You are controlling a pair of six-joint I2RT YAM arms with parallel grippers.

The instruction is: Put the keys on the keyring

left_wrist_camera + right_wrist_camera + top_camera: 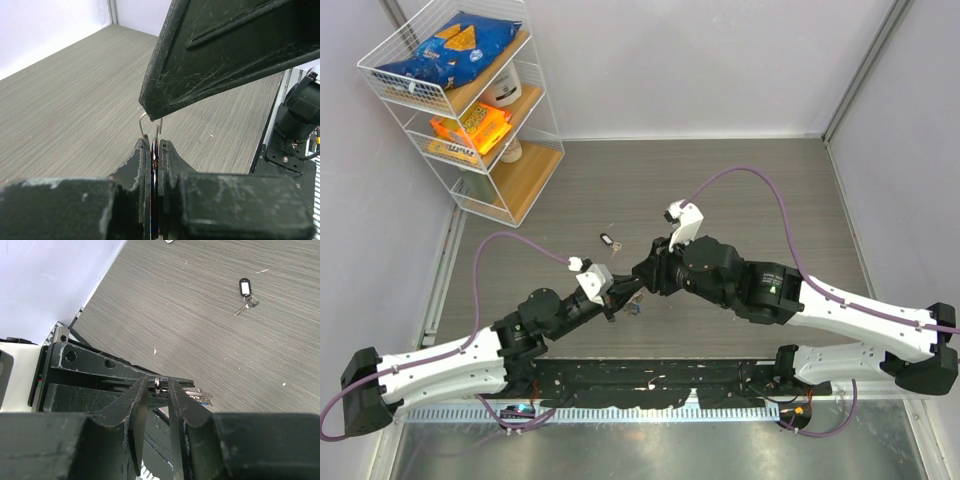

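My left gripper is shut on the keyring, a thin silver wire loop that rises from between its pads. Silvery keys with a bit of blue stick out beside the left fingers. My right gripper meets the left one tip to tip. Its fingers stand narrowly apart on either side of the ring's wire, and one finger covers the top of the loop. Another key with a dark rectangular tag lies loose on the table, beyond both grippers.
A white wire shelf with snack bags stands at the back left. A black rail runs along the near edge between the arm bases. A small silvery item lies at the top edge of the right wrist view.
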